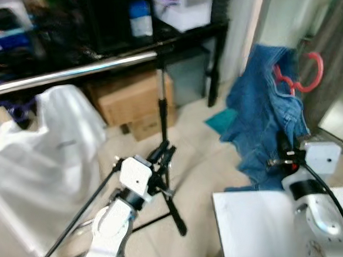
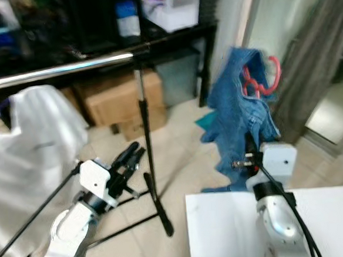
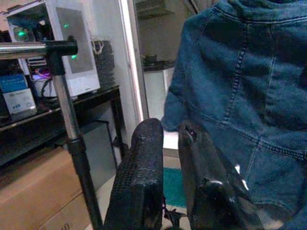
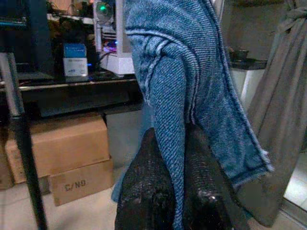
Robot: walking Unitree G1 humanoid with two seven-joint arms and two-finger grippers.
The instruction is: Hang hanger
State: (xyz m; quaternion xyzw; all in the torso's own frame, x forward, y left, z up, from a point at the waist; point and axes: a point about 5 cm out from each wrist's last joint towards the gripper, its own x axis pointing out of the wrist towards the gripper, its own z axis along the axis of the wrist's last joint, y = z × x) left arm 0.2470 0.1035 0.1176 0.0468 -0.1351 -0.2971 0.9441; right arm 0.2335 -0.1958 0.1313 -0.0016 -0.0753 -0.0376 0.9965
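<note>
Cardboard boxes (image 1: 131, 102) sit under a dark shelf behind a chrome clothes rail (image 1: 67, 73) on its black stand (image 1: 166, 158), with a white garment (image 1: 38, 155) draped at one end. Between its 2 fingers the right gripper (image 4: 168, 201) pinches a fold of blue denim (image 1: 265, 122) carried on a red hanger (image 1: 300, 75) that rises above those jaws, well apart from the rail. Low beside the stand, the left gripper (image 3: 165, 182) holds nothing, its 2 fingers only narrowly parted, the denim beyond them.

one red hanger (image 1: 300, 75), one blue denim garment (image 1: 265, 116), one white garment (image 1: 38, 155). one chrome rail (image 1: 67, 73) on one stand (image 1: 166, 158). two cardboard boxes (image 1: 135, 101), two grippers: left gripper (image 1: 164, 154), right gripper (image 4: 170, 191).
</note>
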